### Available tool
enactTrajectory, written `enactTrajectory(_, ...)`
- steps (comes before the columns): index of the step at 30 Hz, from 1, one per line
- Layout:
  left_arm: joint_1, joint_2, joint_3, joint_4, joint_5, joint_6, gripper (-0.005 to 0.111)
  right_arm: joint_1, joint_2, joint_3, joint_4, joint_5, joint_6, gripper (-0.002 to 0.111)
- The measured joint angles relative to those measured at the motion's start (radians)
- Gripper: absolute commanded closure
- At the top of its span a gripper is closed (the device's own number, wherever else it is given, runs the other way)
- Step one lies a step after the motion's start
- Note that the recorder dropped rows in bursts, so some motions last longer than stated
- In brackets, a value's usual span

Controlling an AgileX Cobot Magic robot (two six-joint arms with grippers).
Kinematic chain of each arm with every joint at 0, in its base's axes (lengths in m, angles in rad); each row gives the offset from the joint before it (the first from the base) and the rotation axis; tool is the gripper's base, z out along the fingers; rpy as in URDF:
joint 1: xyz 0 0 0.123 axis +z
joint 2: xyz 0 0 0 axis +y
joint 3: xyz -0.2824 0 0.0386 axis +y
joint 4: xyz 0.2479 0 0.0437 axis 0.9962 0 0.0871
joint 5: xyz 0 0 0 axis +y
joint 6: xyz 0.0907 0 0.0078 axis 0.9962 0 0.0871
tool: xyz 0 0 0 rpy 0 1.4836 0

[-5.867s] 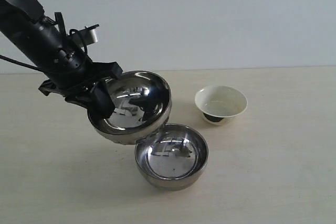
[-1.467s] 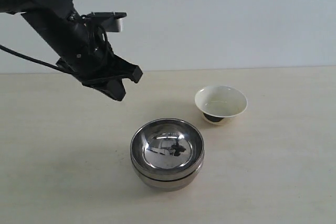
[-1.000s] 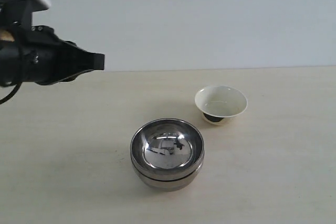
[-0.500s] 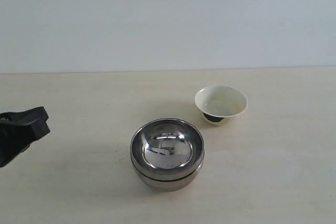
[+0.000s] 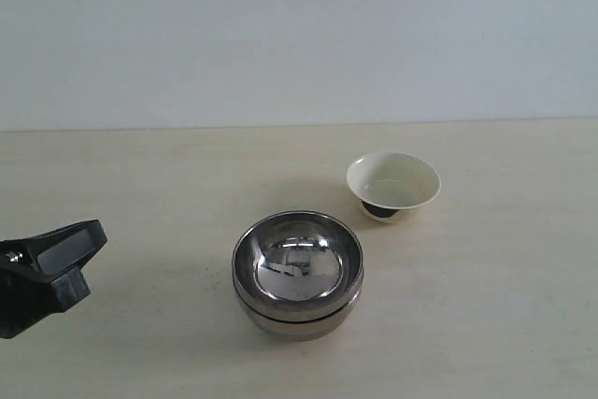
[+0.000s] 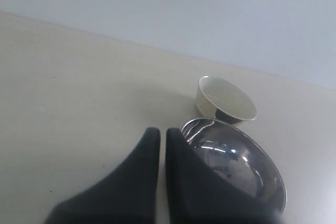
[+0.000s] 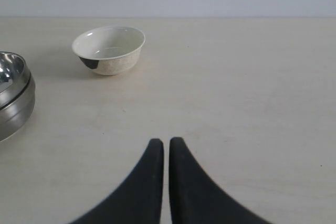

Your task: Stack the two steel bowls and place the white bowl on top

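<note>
The two steel bowls (image 5: 297,273) sit nested one inside the other at the middle of the table; they also show in the left wrist view (image 6: 236,169) and at the edge of the right wrist view (image 7: 13,95). The white bowl (image 5: 392,186) stands upright behind them to the right, apart from them, seen too from the left wrist (image 6: 226,99) and the right wrist (image 7: 109,49). My left gripper (image 6: 163,132) is shut and empty, low at the exterior view's left edge (image 5: 56,263). My right gripper (image 7: 165,142) is shut, empty, over bare table.
The pale wooden table (image 5: 486,324) runs back to a plain light wall (image 5: 299,35). Nothing else stands on it.
The left arm has let go of the steel bowl, which now sits nested in the other, and has swung away down to the left edge. The white bowl has not moved.
</note>
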Motion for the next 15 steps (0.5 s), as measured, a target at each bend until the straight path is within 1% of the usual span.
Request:
enactTrajectory(13,0.000,0.000,0.000,0.002,0.000,0.000,0.103,0.000,0.000,0.000,0.000,0.000,0.000,0.108)
enactTrajectory(15,0.000,-0.019,0.000,0.002,0.016,0.000,0.103,0.000,0.000,0.000,0.000,0.000,0.000,0.108)
